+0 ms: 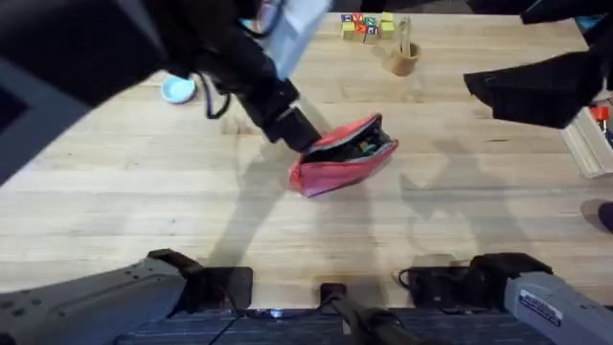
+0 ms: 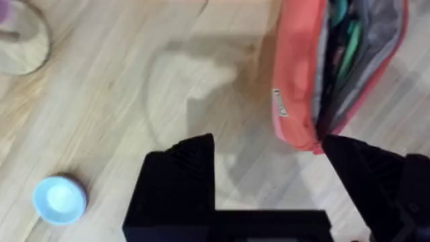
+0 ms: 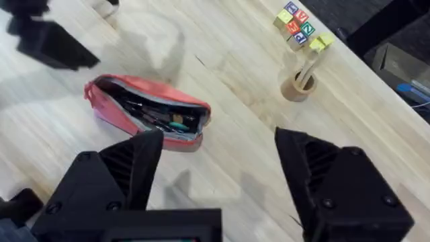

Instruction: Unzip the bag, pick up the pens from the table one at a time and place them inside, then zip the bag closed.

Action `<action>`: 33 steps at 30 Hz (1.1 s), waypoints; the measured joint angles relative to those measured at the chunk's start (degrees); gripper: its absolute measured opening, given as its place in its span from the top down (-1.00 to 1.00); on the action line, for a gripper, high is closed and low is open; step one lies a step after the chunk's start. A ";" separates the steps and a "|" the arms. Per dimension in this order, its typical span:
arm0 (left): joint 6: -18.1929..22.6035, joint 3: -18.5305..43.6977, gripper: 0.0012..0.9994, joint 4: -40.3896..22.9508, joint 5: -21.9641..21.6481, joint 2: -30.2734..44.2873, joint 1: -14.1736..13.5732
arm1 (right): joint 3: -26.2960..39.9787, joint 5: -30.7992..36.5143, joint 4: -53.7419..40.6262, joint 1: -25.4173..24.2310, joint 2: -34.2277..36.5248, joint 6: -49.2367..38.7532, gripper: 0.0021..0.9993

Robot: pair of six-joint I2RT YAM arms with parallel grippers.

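Note:
The pink bag (image 1: 343, 155) lies mid-table with its zipper open and its mouth gaping. Dark slender shapes, which look like the pens (image 3: 144, 111), lie inside it beside something teal. My left gripper (image 1: 305, 134) reaches in from the far left and hovers at the bag's left end. In the left wrist view the left gripper (image 2: 269, 175) is open and holds nothing, with the bag (image 2: 299, 81) just beyond one finger. My right gripper (image 3: 218, 168) is open and empty, raised well above the table (image 1: 144, 192) to the right of the bag (image 3: 107, 97).
A small blue-and-white cap (image 1: 177, 89) sits at the far left. Coloured letter blocks (image 1: 367, 26) and a wooden cup with pale sticks (image 1: 403, 57) stand at the back. A white box (image 1: 589, 144) is at the right edge.

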 joint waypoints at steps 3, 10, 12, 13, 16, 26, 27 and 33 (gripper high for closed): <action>1.95 -1.51 -0.99 0.11 1.84 -2.13 3.83 | 0.00 -0.02 0.00 0.00 0.00 0.00 -0.99; 6.27 -11.46 -0.99 5.15 8.27 -7.56 11.09 | 0.00 -0.02 0.00 0.00 0.00 0.00 -0.99; 7.30 -14.56 -0.99 7.64 10.37 -9.06 12.59 | 0.00 -0.02 0.00 0.00 0.00 -0.02 -0.99; 8.03 -16.04 -0.99 8.74 11.68 -9.91 13.35 | 0.00 -0.02 0.00 0.00 0.00 0.00 -0.99; 10.23 -19.54 -0.99 10.70 15.96 -12.32 15.45 | 0.00 -0.02 -0.02 0.00 0.00 0.00 -0.99; 14.63 -21.58 -0.99 8.71 23.81 -14.09 21.46 | 0.00 -0.02 0.00 0.00 0.00 -0.02 -0.99; 14.73 -21.58 -0.99 7.99 23.75 -14.09 21.49 | 0.00 -0.02 0.00 0.00 0.00 -0.01 -0.99; 19.77 -21.58 -0.99 3.43 23.81 -13.95 21.49 | 0.00 -0.02 0.00 0.00 0.00 -0.02 -0.99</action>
